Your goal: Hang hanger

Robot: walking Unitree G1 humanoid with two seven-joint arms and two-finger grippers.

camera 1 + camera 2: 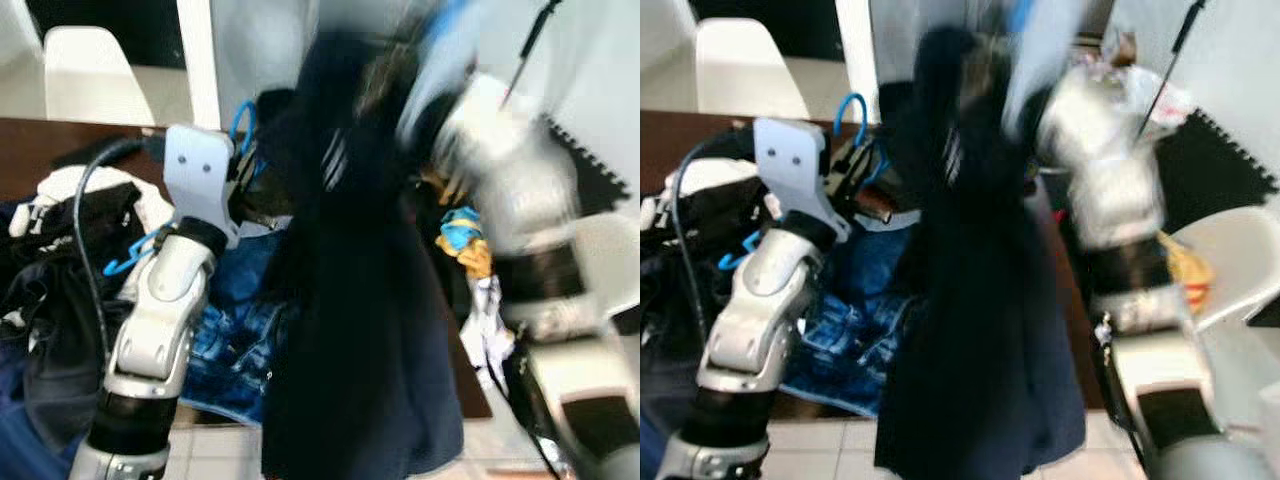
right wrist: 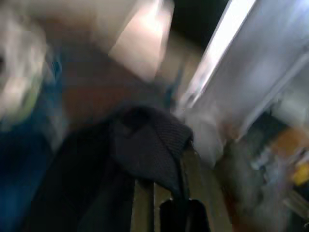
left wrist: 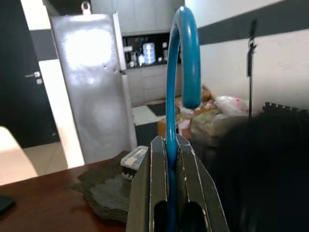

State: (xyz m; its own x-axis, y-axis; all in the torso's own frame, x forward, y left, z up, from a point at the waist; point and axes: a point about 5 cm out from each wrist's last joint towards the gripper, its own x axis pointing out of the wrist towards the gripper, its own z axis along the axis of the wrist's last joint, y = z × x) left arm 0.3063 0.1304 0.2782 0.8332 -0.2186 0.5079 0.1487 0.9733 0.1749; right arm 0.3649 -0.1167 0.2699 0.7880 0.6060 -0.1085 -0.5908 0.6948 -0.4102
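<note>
Two silver arms rise in the foreground. Between them hangs a dark garment (image 1: 350, 300), held up over the worktop (image 1: 60, 145) edge. On the left, the left gripper (image 3: 169, 166) is clamped on the blue hanger (image 3: 181, 72) hook, which curves up above its fingers. On the right, blurred, the right gripper (image 2: 166, 188) pinches a fold of the garment near its top. Behind lie blue jeans (image 1: 235, 330) and piled clothes (image 1: 70, 250) on the worktop, then white chairs (image 1: 90, 75) and a fridge (image 3: 91, 87).
</note>
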